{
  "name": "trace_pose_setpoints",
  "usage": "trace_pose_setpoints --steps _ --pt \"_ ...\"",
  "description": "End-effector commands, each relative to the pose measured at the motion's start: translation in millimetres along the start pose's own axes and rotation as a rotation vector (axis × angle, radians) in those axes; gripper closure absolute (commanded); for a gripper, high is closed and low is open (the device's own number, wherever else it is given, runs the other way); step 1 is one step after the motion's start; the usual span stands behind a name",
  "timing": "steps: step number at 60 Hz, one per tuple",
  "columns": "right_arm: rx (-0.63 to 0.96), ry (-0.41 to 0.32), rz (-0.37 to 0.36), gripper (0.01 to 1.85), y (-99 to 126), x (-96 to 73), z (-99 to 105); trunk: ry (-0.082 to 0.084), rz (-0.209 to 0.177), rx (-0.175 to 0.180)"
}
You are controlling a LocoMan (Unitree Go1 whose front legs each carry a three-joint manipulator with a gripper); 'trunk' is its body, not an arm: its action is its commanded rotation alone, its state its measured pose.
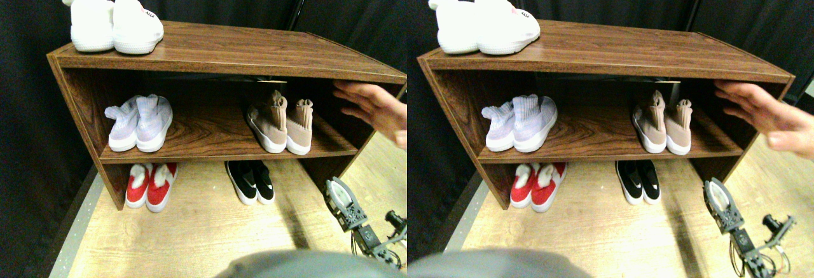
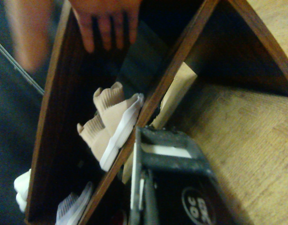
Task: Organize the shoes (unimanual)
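person's hand (image 1: 375,107) at shelf's (image 1: 216,139) right end beside tan shoes (image 1: 281,125); gripper (image 1: 340,195) waits below, fingers' state unclear; next: reach up once hand clears.

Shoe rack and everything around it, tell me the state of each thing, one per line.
White shoes: paired, on the rack's top.
Lavender shoes: paired, middle shelf, left.
Tan shoes: paired, middle shelf, right.
Red shoes: paired, on the floor under the rack.
Black shoes: paired, on the floor under the rack.
Person's hand: reaching in at the rack's right end.
Right pincer: low, outside the rack, holding nothing.
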Motion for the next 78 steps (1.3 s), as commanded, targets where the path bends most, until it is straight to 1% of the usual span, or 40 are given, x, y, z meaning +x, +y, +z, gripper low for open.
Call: trace_pose_setpoints --steps 1,2,5,11,14,15,18,19,22,26,27,31,32,35,37,48,55,58,60,61,64,78 --pt "-0.021 -0.006 0.08 1.8 15.5 -5.7 1.1 -0.034 -0.007 0.002" --pt "-0.033 -0.012 0.087 1.8 18.4 -7.2 1.1 -0.034 -0.007 0.002" --pt "-0.06 -0.027 0.093 1.8 25.0 -10.9 1.4 -0.041 -0.008 0.001" --pt "-0.037 -0.036 0.1 1.8 31.6 -13.6 -0.2 -0.048 -0.005 -0.001" --pt "-0.043 -0.025 0.114 1.8 34.3 -14.3 -1.4 -0.056 -0.001 -0.002" --pt "-0.043 -0.025 0.114 1.8 34.3 -14.3 -1.4 -0.056 -0.001 -0.002" --pt "-0.045 -0.016 0.127 1.8 38.8 -15.9 -3.7 -0.066 0.0 -0.004" --pt "-0.043 -0.013 0.129 1.8 39.4 -16.0 -3.9 -0.066 0.0 -0.004" --pt "-0.042 -0.006 0.131 1.8 41.0 -16.3 -4.8 -0.073 0.001 -0.005" --pt "-0.034 -0.002 0.137 1.8 44.1 -16.3 -8.3 -0.076 0.002 -0.005" --pt "-0.034 -0.002 0.137 1.8 44.1 -16.3 -8.3 -0.08 0.003 -0.005" --pt "-0.018 0.014 0.147 1.8 46.7 -15.2 -12.1 -0.081 0.006 -0.007" --pt "-0.017 0.021 0.15 1.8 47.0 -14.5 -13.0 -0.085 0.009 -0.009" --pt "-0.035 0.037 0.158 1.8 47.2 -12.7 -15.0 -0.088 0.014 -0.011" --pt "-0.022 0.025 0.144 1.8 47.9 -11.7 -16.7 -0.089 0.017 -0.014" --pt "-0.012 0.03 0.141 1.8 50.0 -6.8 -23.7 -0.089 0.032 -0.024" --pt "-0.013 0.027 0.141 1.8 49.0 -4.2 -24.2 -0.082 0.031 -0.023" --pt "-0.01 0.025 0.145 1.8 47.7 -3.4 -24.2 -0.082 0.031 -0.023" --pt "-0.034 0.041 0.164 1.8 46.5 -2.8 -23.6 -0.082 0.031 -0.023" --pt "-0.034 0.041 0.164 1.8 46.5 -2.8 -23.6 -0.077 0.027 -0.023" --pt "-0.012 0.033 0.146 1.8 45.7 -2.8 -23.0 -0.077 0.027 -0.023" --pt "-0.022 0.031 0.153 1.8 47.2 -7.2 -21.8 -0.071 0.018 -0.021"
